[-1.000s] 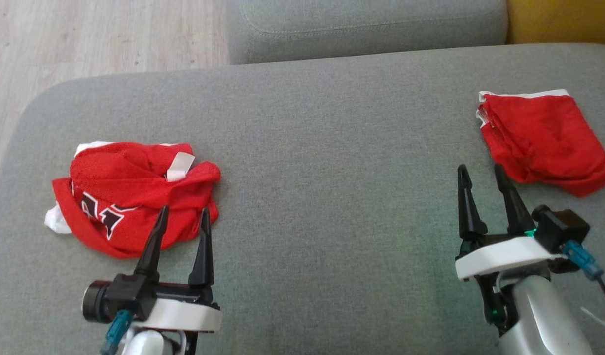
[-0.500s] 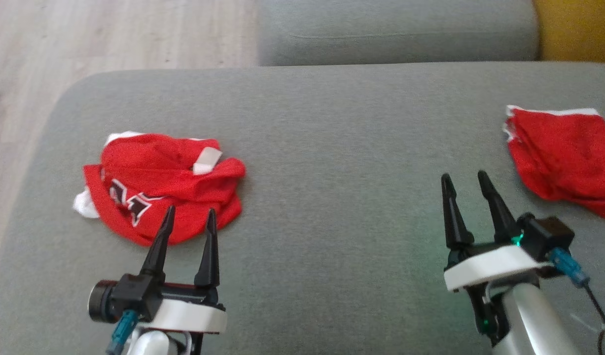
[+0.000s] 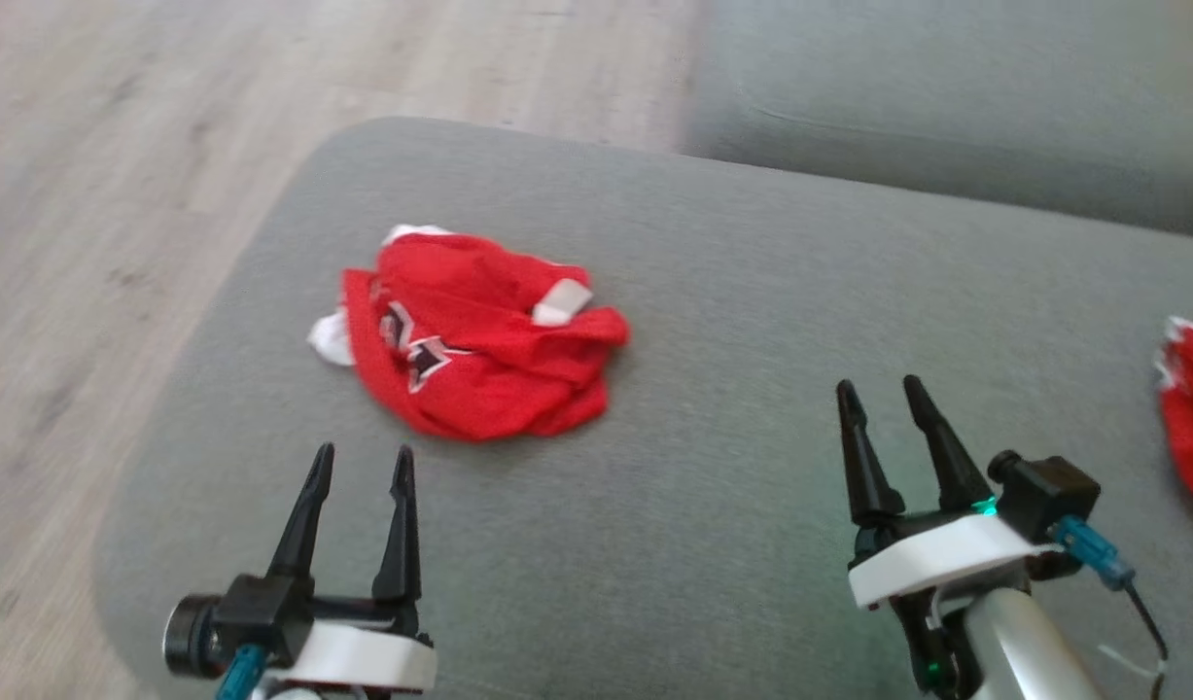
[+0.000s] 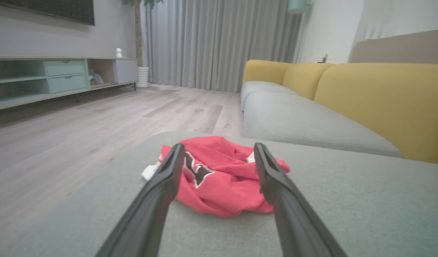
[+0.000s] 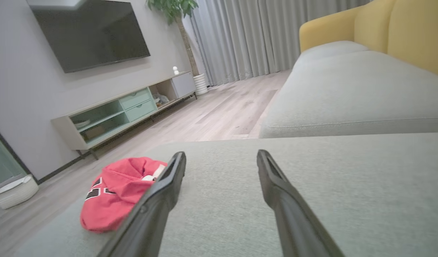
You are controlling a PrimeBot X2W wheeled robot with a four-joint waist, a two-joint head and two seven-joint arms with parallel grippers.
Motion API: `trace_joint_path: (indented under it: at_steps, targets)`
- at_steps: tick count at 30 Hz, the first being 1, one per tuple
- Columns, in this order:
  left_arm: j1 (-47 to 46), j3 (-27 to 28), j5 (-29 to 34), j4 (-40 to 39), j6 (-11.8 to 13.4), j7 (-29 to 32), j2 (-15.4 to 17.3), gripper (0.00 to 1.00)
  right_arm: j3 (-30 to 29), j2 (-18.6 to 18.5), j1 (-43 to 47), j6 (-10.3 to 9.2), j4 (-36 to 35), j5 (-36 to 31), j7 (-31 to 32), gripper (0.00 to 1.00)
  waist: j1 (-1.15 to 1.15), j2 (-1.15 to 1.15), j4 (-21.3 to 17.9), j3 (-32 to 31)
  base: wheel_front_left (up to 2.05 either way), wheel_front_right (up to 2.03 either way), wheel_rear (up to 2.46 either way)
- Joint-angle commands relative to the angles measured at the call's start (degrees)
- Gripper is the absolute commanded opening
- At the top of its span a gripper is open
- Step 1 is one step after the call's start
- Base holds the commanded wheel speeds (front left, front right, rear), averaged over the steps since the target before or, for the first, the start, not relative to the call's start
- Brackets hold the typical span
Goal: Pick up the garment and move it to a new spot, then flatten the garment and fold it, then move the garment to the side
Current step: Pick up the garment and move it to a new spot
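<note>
Item: red garment (image 3: pixel 479 335), crumpled on grey cushion (image 3: pixel 752 292), ahead of my left fingers (image 3: pixel 301 520), apart from them; likely soft, light, floppy; best pinched at a raised fold; left fingers spread, empty; right fingers (image 3: pixel 857 457) likewise.

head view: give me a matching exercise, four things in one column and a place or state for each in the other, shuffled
Column one:
1. red jersey
2. second red garment
3. left gripper
4. right gripper

Column two:
A. open, at the lower right
B. crumpled in a heap, left of centre
C. cut off by the right edge
D. open, at the lower left

Pairs: 1-B, 2-C, 3-D, 4-A
</note>
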Motion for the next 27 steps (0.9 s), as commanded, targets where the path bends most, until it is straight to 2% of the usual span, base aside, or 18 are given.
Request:
trace_joint_path:
  at_steps: [1, 7, 13, 21, 27]
  targets:
    - [-1.48, 1.9, 0.39, -1.76, -0.1, -0.29, 0.17, 1.0, 1.76, 0.04, -0.53, -0.04, -1.32, 0.6, -0.61, 1.0, 0.0, 0.0, 2.92, -0.99, 0.0, 0.0, 0.0]
    - [-0.8, 1.66, 0.55, -1.42, -0.43, -0.29, 0.17, 1.0, 3.47, 0.04, -0.02, -0.04, -0.71, 1.81, -0.61, 1.0, 0.0, 0.0, 5.84, -1.35, 0.0, 0.0, 0.0]
    - [-0.79, 1.84, 0.58, -1.68, -0.6, -0.29, 0.17, 1.0, 4.0, 0.04, -0.31, -0.04, -0.65, 1.91, -0.61, 1.0, 0.0, 0.0, 6.62, -0.51, 0.0, 0.0, 0.0]
    - [-4.59, -0.03, 1.2, -1.01, -1.96, -0.29, 0.18, 1.0, 3.21, 0.04, -2.93, -0.04, -1.82, -0.04, -0.61, 1.0, 0.0, 0.0, 4.41, 5.09, 0.0, 0.0, 0.0]
    - [-15.36, -4.51, 3.49, 4.62, -4.36, 0.12, 1.14, 1.0, 1.89, 0.04, -5.6, -0.04, -4.12, -2.07, -0.61, 1.0, 0.0, 0.0, 1.64, 10.64, 0.0, 0.0, 0.0]
